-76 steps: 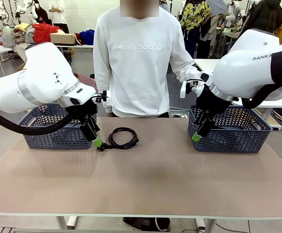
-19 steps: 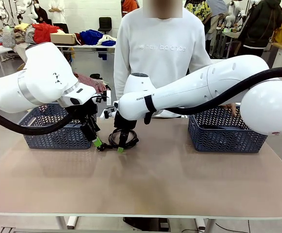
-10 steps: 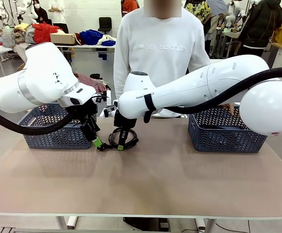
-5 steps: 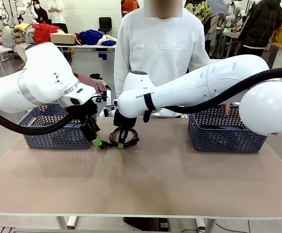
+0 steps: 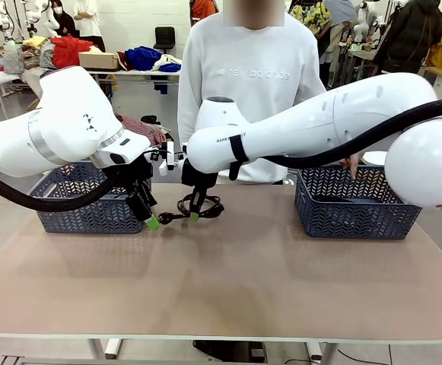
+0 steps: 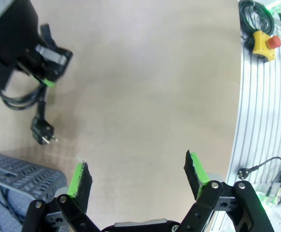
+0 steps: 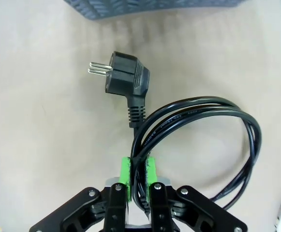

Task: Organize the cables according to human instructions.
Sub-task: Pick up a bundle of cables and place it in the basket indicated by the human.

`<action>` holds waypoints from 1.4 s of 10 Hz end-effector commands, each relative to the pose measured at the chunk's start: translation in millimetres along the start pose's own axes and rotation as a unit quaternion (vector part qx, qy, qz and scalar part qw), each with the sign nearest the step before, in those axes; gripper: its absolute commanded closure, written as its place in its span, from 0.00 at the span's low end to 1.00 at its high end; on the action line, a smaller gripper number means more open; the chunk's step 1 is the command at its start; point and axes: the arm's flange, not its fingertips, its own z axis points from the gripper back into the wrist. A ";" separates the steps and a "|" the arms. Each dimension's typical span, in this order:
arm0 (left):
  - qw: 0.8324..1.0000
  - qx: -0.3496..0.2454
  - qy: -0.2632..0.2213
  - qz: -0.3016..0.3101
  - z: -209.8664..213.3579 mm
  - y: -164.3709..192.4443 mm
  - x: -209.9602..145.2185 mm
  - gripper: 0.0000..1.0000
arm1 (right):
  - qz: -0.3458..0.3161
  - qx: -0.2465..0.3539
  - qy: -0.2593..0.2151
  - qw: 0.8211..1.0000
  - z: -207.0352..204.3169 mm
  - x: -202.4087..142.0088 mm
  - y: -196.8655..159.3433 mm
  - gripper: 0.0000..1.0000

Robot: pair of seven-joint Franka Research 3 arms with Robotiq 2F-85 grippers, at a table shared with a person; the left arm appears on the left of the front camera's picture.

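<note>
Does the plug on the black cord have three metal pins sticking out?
No, in the right wrist view the plug on the cable shows two metal pins, pointing sideways off its round black head.

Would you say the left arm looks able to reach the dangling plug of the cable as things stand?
Probably yes. The left gripper is open, and the plug hangs close by over bare table. The right gripper, shut on the cable, sits beyond the plug, not between.
</note>
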 end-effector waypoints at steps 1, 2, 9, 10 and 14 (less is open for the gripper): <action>1.000 0.002 0.001 0.002 0.9 0.4 -1.3 0.00 | 0.001 -0.023 0.037 0.999 32.6 -13.2 8.1 1.00; 1.000 0.002 0.001 0.002 0.9 0.4 -1.3 0.00 | 0.014 -0.025 0.047 0.998 46.2 -20.6 7.0 1.00; 1.000 0.002 0.001 0.002 0.9 0.4 -1.3 0.00 | 0.057 0.000 0.053 0.997 127.6 -106.0 -14.7 1.00; 1.000 0.002 0.001 0.002 0.9 0.4 -1.3 0.00 | 0.055 -0.003 0.053 0.997 139.9 -120.4 -16.8 1.00; 1.000 0.002 0.001 0.002 0.9 0.4 -1.3 0.00 | 0.033 -0.018 0.057 0.998 177.2 -189.2 -20.8 1.00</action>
